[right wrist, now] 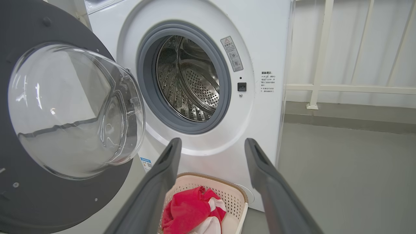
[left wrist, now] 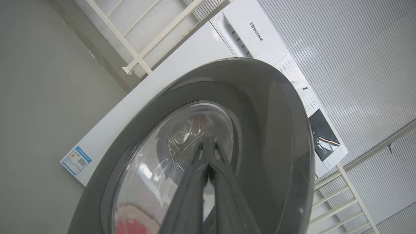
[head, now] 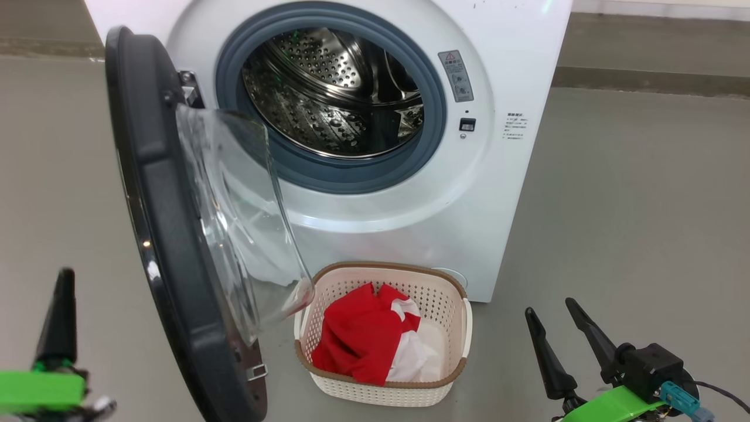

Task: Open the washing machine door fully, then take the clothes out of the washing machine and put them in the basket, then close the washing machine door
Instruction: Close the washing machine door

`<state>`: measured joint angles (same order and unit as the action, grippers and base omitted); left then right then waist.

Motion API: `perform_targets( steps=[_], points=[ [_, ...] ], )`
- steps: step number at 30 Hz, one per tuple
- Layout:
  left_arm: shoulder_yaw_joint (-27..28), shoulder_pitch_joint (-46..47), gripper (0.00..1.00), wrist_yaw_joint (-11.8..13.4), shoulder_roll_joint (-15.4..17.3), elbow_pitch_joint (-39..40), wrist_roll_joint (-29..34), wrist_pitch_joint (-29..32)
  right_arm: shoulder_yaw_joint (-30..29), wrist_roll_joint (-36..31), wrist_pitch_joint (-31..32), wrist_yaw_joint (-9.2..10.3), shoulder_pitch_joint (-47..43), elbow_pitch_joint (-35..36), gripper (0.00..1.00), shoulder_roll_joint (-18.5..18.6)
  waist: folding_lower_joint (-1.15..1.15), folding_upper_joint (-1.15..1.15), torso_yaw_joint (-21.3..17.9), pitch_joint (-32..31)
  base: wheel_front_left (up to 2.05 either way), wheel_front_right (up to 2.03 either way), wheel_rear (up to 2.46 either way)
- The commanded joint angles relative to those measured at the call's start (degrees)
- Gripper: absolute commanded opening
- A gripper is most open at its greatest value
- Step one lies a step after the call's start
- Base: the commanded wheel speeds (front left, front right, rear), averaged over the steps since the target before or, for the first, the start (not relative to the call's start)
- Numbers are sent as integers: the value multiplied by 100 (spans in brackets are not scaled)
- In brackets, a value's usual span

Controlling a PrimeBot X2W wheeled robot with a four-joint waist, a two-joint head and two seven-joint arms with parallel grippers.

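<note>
The white washing machine [head: 515,70] stands with its steel drum [head: 334,88] showing no clothes. The washing machine door [head: 152,193] hangs open to the left, its clear bowl window facing the opening. On the floor before the machine sits the cream basket [head: 387,268], holding the red and white clothes [head: 357,337]. My left gripper [head: 64,275] is shut and holds nothing, on the outer side of the door; in the left wrist view its joined tips [left wrist: 208,143] point at the door's outer face [left wrist: 260,107]. My right gripper [head: 551,310] is open right of the basket, aimed at the machine's front [right wrist: 213,144].
Grey floor [head: 644,205] spreads to the right of the machine and around the basket. A white railing [right wrist: 320,55] stands against the wall to the machine's right. The open door takes up the room between my left arm and the basket.
</note>
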<state>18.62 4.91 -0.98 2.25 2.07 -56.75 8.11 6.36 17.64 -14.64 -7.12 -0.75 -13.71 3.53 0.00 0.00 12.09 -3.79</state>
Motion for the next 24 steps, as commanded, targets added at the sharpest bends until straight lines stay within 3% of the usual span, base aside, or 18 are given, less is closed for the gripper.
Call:
perform_targets(
  steps=[1,4,5,7,11,17,24],
  points=[
    [258,358,0,230,76,333,-522,324,107,32,-36,-36,208,135,100,32,0,0,-22,13,0,0,0],
    [363,503,0,728,70,564,-1342,821,78,-12,-36,-36,202,112,100,33,0,0,-47,31,0,0,0],
    [363,503,0,728,70,564,-1342,821,78,-12,-36,-36,202,112,100,33,0,0,-47,31,0,0,0],
    [357,590,0,1124,67,691,-2074,1179,60,-46,-36,-36,202,99,100,31,0,0,-64,51,0,0,0],
    [339,616,0,1657,65,994,-2863,1386,24,-70,-36,-36,233,97,100,23,0,0,-112,113,0,0,0],
    [210,563,0,1966,64,1137,-3651,1290,32,-35,-36,-36,268,91,100,3,0,0,-208,188,0,0,0],
    [-88,453,0,2020,64,1276,-3784,1097,16,49,-36,-36,333,111,100,-8,0,0,-393,277,0,0,0]
  ],
)
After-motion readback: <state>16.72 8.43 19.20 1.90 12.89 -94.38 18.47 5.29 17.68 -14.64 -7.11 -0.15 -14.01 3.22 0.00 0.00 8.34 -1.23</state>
